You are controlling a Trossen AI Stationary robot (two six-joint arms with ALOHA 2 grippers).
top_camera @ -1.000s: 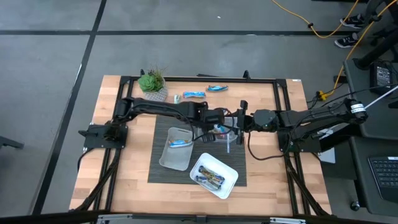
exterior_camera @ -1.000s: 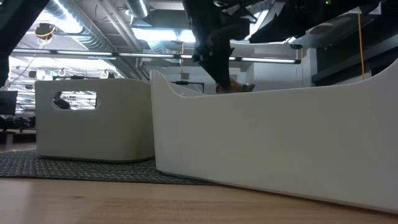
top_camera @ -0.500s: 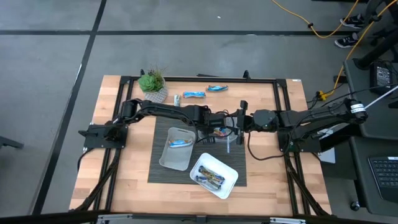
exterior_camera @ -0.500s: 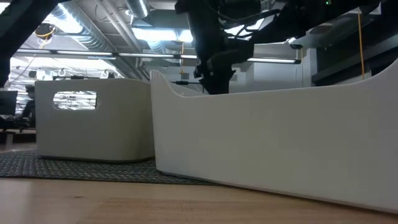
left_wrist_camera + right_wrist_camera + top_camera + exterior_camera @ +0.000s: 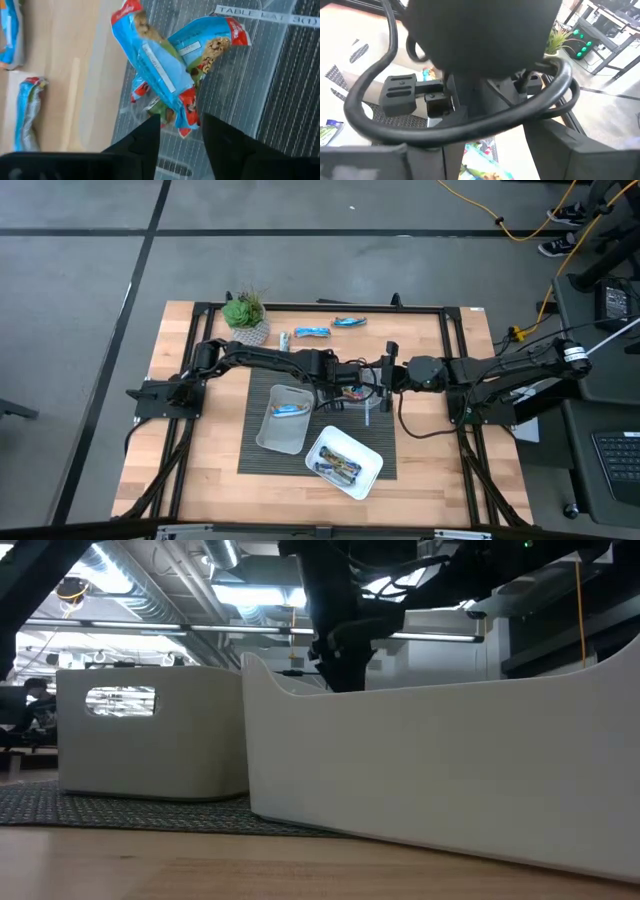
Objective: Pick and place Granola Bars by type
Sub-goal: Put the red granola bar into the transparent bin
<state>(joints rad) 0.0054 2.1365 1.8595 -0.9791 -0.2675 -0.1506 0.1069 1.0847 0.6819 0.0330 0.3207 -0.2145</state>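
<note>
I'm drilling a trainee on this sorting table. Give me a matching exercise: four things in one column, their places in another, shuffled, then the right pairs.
Things:
1. potted plant
2. white tray
3. grey tray
4. left gripper

Places:
A. holds one blue bar
B. far left corner of the table
C. over bars on the clear tray
D. nearest the front edge, holds several bars

Pairs: 1-B, 2-D, 3-A, 4-C

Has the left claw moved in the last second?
Yes. In the low view the left claw has come down a little, and now hangs over the bars on the mat.
</note>
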